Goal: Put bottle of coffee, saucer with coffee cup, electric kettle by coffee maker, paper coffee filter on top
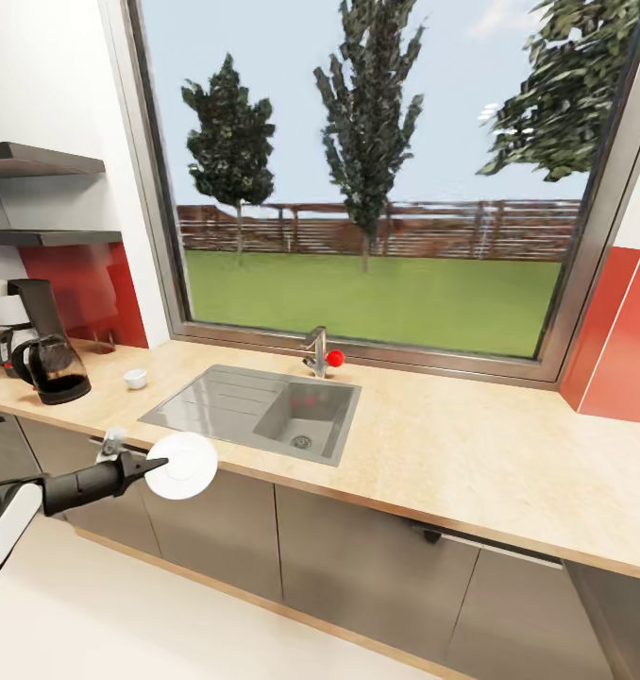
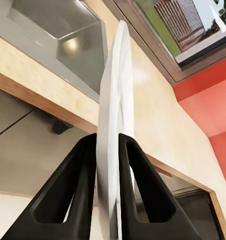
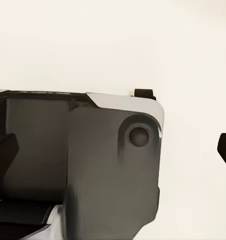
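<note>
Saucer transfer: left gripper (image 1: 155, 465) jaws clamped on the saucer (image 1: 180, 466), which next needs setting on the countertop (image 1: 452, 444) beside the coffee maker (image 1: 39, 340); right jaws' state cannot be told.

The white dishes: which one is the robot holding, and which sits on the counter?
The saucer, a flat round plate, is clamped on edge in the left pincer in front of the cabinets. The small coffee cup stands alone on the countertop, left of the sink.
</note>
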### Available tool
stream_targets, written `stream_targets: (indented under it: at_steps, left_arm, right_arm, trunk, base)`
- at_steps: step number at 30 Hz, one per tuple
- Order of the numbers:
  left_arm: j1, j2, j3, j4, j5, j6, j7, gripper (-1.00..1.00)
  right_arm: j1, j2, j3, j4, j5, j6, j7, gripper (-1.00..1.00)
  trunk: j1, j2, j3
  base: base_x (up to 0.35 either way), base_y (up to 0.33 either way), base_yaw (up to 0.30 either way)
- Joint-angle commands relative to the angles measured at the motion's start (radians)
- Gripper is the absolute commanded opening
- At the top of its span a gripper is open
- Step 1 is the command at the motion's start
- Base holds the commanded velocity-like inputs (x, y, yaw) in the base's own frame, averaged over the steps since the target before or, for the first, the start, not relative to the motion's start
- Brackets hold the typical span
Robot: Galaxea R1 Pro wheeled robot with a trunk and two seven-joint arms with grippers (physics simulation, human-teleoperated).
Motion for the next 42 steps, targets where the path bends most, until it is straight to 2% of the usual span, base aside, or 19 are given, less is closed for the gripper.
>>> stream_targets:
  at_steps: [1,10,26,32,36,38,39,40,42]
  left_arm:
    - [0.0,0.002,0.001,0.0,-0.002,0.003,-0.001,-1.0]
    - [0.0,0.005,0.001,0.001,0.004,0.003,-0.001,-1.0]
    - [0.0,0.006,0.001,0.0,0.007,0.005,0.0,-1.0]
    - [0.0,0.006,0.028,0.0,0.006,0.005,0.0,-1.0]
    - [0.0,0.006,0.032,0.0,0.007,0.006,0.0,-1.0]
    - [0.0,0.006,0.033,0.0,0.008,0.006,0.0,-1.0]
    - [0.0,0.007,0.033,0.0,0.008,0.006,0.0,-1.0]
    - [0.0,0.007,0.034,0.0,0.008,0.006,0.0,-1.0]
    - [0.0,0.007,0.035,-0.001,0.008,0.006,0.0,-1.0]
  right_arm:
    - [0.0,-0.001,0.009,-0.001,-0.008,0.004,0.001,1.0]
    - [0.0,-0.001,0.007,-0.003,-0.011,-0.005,0.0,1.0]
    - [0.0,0.007,0.009,-0.003,-0.009,-0.034,0.001,1.0]
    - [0.004,0.004,0.008,-0.003,-0.004,-0.036,0.001,1.0]
    - [0.006,0.004,-0.001,-0.004,-0.002,-0.037,0.001,1.0]
    - [0.006,0.004,-0.023,-0.004,0.025,-0.037,0.001,1.0]
    - [0.006,0.005,-0.046,-0.004,0.058,-0.037,0.001,1.0]
    - [0.006,0.005,-0.083,-0.004,0.105,-0.037,0.001,1.0]
    - [0.006,0.005,-0.203,-0.004,0.234,-0.037,0.001,1.0]
  trunk:
    - [0.0,-0.001,0.0]
    - [0.0,-0.001,0.0]
    - [0.0,-0.001,0.0]
    - [0.0,-0.001,0.0]
    - [0.0,-0.001,0.0]
    - [0.0,-0.001,0.0]
    - [0.0,-0.001,0.0]
    - [0.0,-0.001,0.0]
    - [0.0,-0.001,0.0]
  base:
    - [0.0,0.0,0.0]
    - [0.037,0.02,0.0]
    - [0.245,0.208,0.0]
    - [0.231,0.247,0.0]
    - [0.229,0.248,0.0]
    - [0.229,0.249,0.0]
    - [0.221,0.253,0.0]
    - [0.207,0.262,0.0]
    - [0.191,0.272,0.0]
